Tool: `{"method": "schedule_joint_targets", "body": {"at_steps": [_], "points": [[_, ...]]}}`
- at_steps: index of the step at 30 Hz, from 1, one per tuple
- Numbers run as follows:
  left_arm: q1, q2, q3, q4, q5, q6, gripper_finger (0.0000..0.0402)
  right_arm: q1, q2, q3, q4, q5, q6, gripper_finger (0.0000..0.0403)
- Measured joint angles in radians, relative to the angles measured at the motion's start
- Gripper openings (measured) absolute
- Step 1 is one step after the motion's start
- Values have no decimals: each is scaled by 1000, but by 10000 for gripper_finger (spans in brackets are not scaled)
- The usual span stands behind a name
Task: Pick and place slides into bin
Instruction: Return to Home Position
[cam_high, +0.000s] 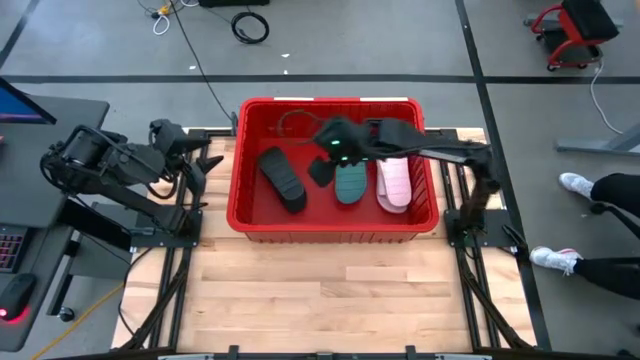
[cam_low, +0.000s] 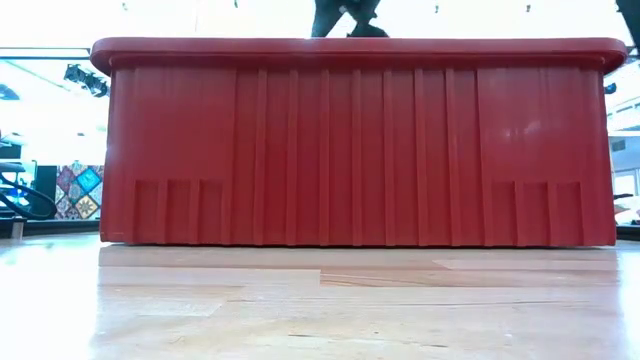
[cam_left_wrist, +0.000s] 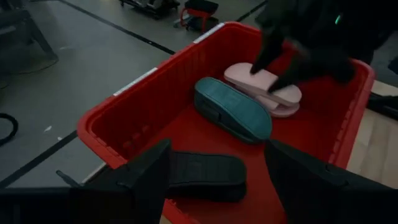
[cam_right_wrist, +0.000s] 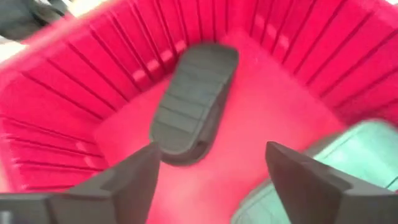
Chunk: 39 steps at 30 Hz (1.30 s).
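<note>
The red bin (cam_high: 330, 232) stands on the wooden table, and its near wall fills the low view (cam_low: 355, 150). Inside lie a black slide (cam_high: 283, 180), sole up, a dark teal slide (cam_high: 350, 183), sole up, and pale pink slides (cam_high: 393, 182) one on the other. My right gripper (cam_high: 325, 165) hangs open and empty over the bin's middle, above the floor between the black slide (cam_right_wrist: 193, 99) and the teal one (cam_right_wrist: 348, 162). My left gripper (cam_high: 205, 165) waits open outside the bin's left wall, facing the bin (cam_left_wrist: 124, 124).
The bin's thick rim (cam_low: 355, 48) stands high above the table top. Bare wooden table (cam_high: 320, 300) lies in front of the bin. A person's legs and shoes (cam_high: 575, 225) show beyond the table's right edge. Cables (cam_high: 250, 25) lie on the floor behind.
</note>
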Motion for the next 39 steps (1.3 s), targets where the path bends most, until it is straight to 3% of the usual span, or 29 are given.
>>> {"method": "schedule_joint_targets", "body": {"at_steps": [4,12,19,27,31,39], "points": [[0,7,0,0,7,-5,243,-3,-165,-211,182,-1,-48,239],[0,11,0,15,-36,-19,206,11,-419,-684,448,-4,31,155],[0,46,0,161,-32,109,154,37,-602,-834,566,-8,-28,104],[1,113,0,345,29,234,59,43,-890,-1041,813,-7,-70,12],[18,147,0,456,82,307,11,69,-1040,-1155,985,-6,-85,14],[126,230,-17,670,254,377,20,177,-1269,-1257,1186,-8,-221,5]]}}
